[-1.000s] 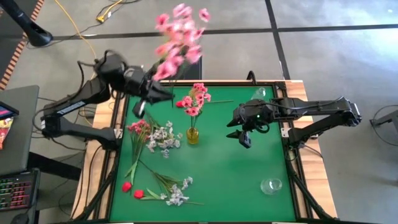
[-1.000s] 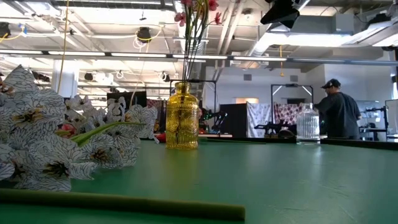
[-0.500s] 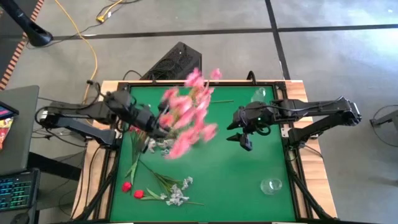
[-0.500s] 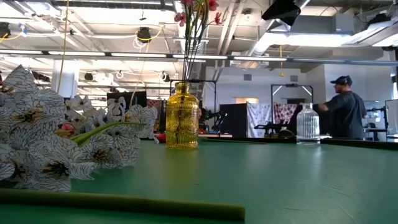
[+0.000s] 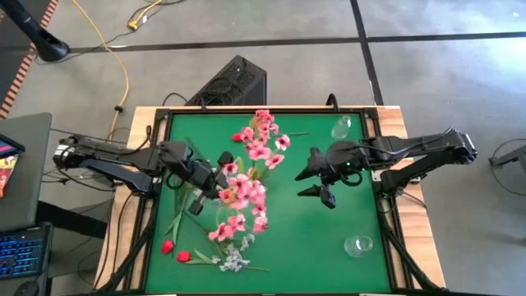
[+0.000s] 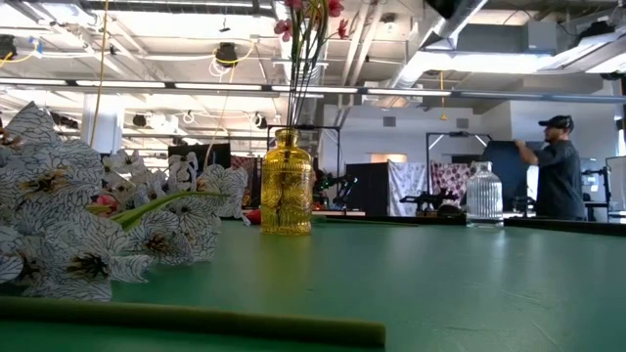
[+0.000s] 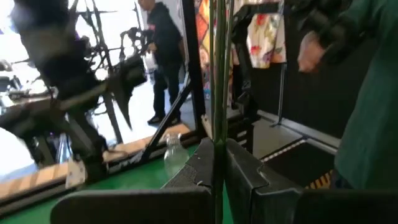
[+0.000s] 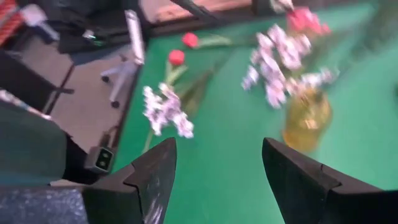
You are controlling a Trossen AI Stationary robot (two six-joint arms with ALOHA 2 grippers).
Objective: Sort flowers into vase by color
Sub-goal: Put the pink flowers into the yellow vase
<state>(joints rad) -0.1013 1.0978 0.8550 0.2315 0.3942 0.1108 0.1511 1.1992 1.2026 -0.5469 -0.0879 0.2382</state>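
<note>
Pink flower spray (image 5: 242, 197), unlabelled, is hanging over the green table (image 5: 329, 238) pinched by its stem in the left gripper (image 5: 205, 182), its long axis slanting across the yellow vase (image 6: 286, 183), while the right gripper (image 5: 316, 182) is hovering nearby, fingers spread.

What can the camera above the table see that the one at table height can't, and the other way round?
Only the view from above shows both arms: the left gripper shut on a pink flower spray, the right gripper open and empty, two red buds, and a clear glass vase standing by the table's near right corner.

Only the table-height view shows the room behind, with a person standing there.

Both show the yellow vase holding pink flowers, the white blossoms and the green table.
</note>
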